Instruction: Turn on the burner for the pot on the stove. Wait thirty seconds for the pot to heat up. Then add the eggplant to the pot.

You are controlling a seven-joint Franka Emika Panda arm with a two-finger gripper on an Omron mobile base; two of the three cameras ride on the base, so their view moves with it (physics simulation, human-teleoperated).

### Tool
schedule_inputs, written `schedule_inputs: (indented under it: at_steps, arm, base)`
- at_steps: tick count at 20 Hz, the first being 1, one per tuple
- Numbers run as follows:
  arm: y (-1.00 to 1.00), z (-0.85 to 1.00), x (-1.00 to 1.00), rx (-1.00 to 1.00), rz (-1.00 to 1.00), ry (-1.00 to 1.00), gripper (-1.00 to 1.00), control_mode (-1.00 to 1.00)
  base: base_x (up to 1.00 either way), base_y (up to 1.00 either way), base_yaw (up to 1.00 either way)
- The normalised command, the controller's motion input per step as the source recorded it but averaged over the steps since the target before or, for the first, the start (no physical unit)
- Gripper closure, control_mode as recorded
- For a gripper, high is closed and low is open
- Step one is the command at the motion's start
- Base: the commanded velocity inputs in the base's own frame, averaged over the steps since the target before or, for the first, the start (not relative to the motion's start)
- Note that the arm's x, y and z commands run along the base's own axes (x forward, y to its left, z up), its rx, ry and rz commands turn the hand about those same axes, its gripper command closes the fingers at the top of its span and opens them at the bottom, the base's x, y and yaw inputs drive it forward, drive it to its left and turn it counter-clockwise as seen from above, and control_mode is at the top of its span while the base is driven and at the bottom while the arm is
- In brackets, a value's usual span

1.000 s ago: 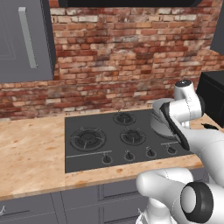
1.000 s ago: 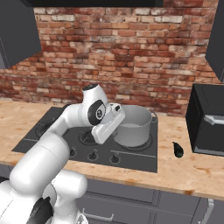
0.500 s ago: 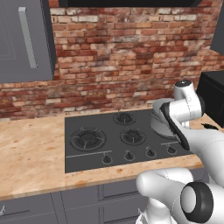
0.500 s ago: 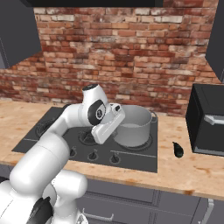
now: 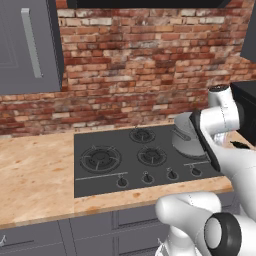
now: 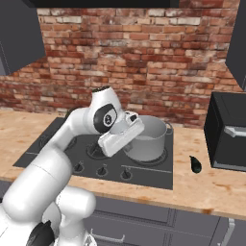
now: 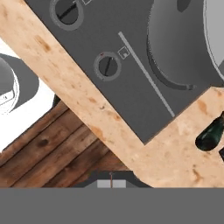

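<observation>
Hovering above the stove's (image 6: pixel 149 175) near right corner, your gripper (image 7: pixel 110 178) stays out of the action, jaws closed and empty. The pot (image 6: pixel 146 138) sits on the far right burner; the eggplant (image 6: pixel 195 164) lies on the counter (image 6: pixel 211 192) just right of the stove.

Red brick wall (image 5: pixel 135 70) behind, light wood bench (image 5: pixel 35 175) in front of it. Dark grey upper cabinets (image 5: pixel 27 45) left and right. Grey drawers (image 5: pixel 90 227) under bench. Black appliance (image 6: pixel 227 129) on bench at right. Wood-plank floor (image 7: pixel 57 151).
</observation>
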Motion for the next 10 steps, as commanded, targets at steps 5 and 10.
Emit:
schedule_inputs:
  at_steps: [5,10]
  arm:
    - [-0.52,0.41,-0.06,0.09,-0.31,0.07,1.0,-1.0]
    - [-0.33,0.02,-0.01,0.08,-0.13,0.0,-1.0,-1.0]
  base:
    - [0.0,0.0,0.0]
    - [0.0,0.0,0.0]
